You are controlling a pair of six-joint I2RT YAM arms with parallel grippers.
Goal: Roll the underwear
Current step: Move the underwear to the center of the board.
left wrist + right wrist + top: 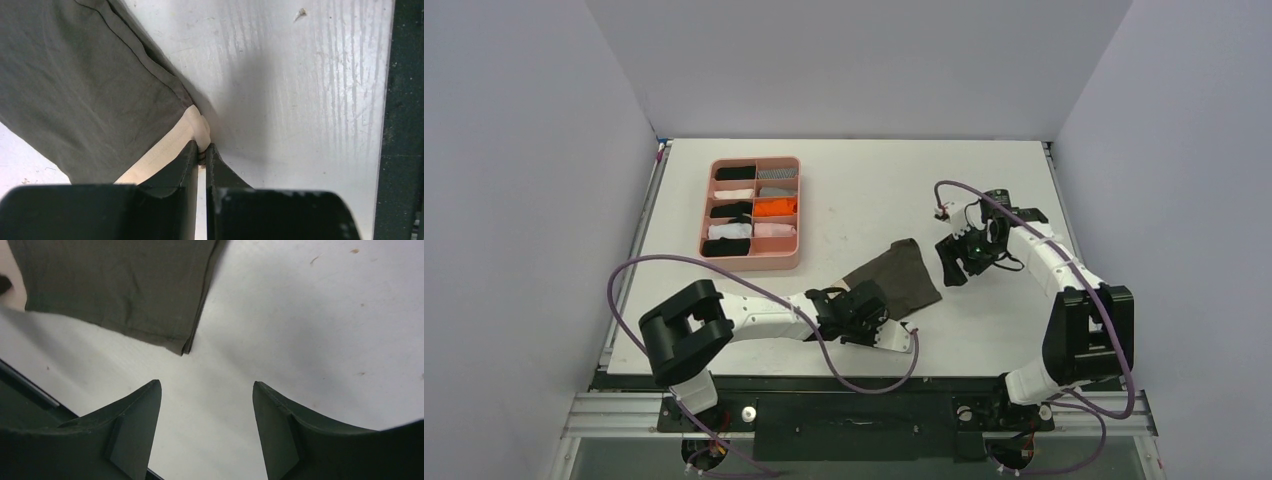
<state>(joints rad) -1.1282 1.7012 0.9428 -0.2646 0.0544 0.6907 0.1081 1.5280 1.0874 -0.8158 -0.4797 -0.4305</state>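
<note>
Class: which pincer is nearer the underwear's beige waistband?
Left. The left pincer is shut on a corner of the waistband; the right pincer hangs open over the table, just clear of the underwear.

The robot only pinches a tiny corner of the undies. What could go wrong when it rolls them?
1. The left gripper pinches only a small corner of the beige waistband, so the underwear might slip out when it pulls.
2. The right gripper is open, holds nothing and sits beside the cloth, so a one-sided pull could drag or bunch it instead of rolling it evenly.
</note>
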